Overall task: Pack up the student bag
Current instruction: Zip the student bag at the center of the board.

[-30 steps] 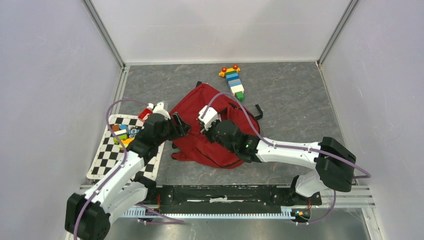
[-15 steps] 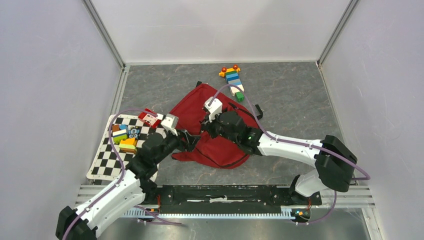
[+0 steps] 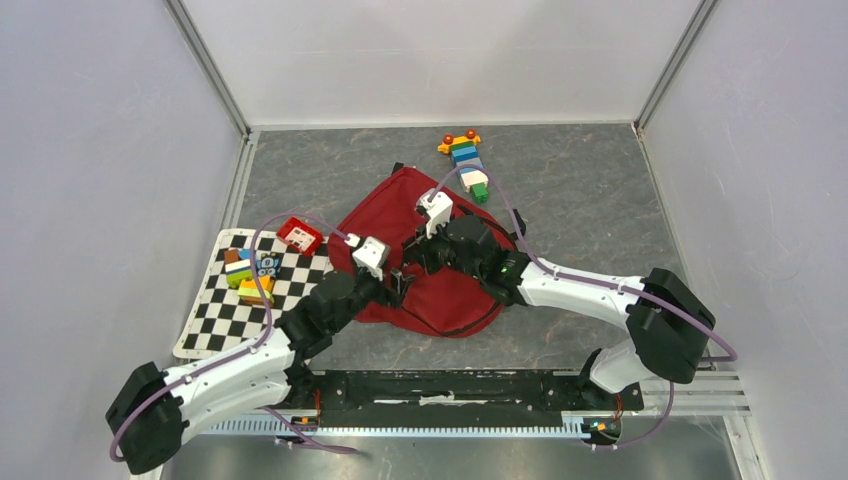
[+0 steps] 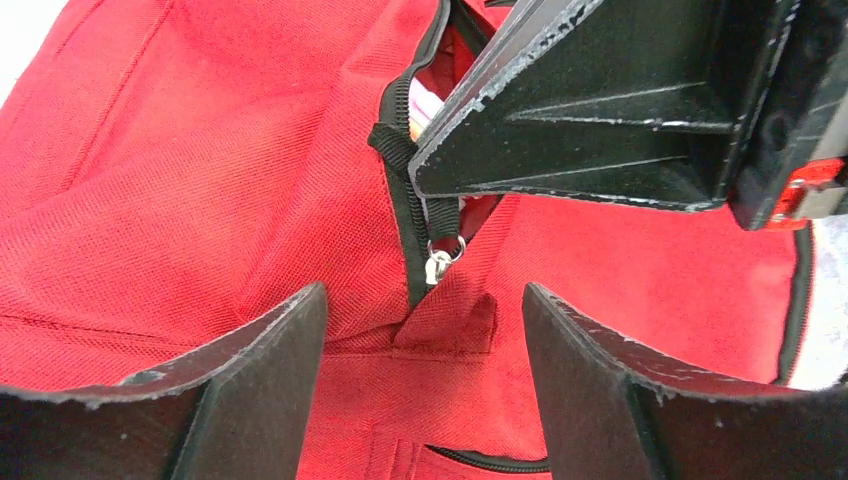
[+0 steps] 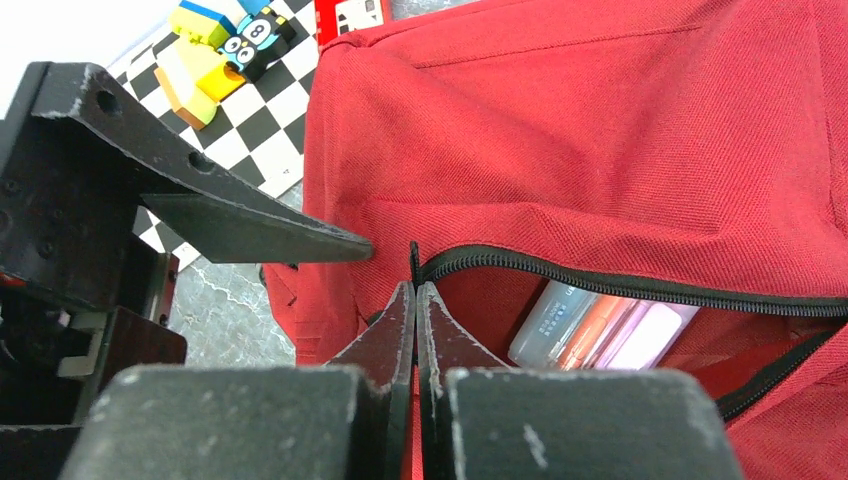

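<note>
- Seen from up top, the student bag (image 3: 395, 210) lies in the middle of the picture on the grey desk (image 3: 590, 190). It is big and dark red.
- The left arm (image 3: 240, 365) reaches in from the lower left, and the right arm (image 3: 580, 290) from the lower right. Their ends meet over the near side of the bag.
- On the left of the picture lies a checkered mat (image 3: 215, 315), right beside the bag. Some coloured blocks (image 3: 250, 275) sit on it. A small red box (image 3: 300, 235) sits at its upper corner.
- A row of toy bricks (image 3: 465, 165) lies near the top of the picture, just beside the bag's upper edge.
- In the left wrist view, the left fingers (image 4: 260, 370) stand wide apart at the bottom and grip nothing. Only red cloth shows behind the gap.
- Above the gap hangs a little silver zipper pull (image 4: 438, 262) on the black zipper line.
- The right fingers (image 4: 600, 110) poke in from the upper right, with their tip right at that zipper.
- In the right wrist view, the right fingers are pressed tight together at the bottom middle. They pinch the bag's black zipper edge at the end of the opening.
- To the right of them the zipper (image 5: 620, 285) is open. Pale blue and pink things (image 5: 600, 330) show inside the bag.
- One left finger points at the bag from the left side. The mat and blocks show in the upper left.
</note>
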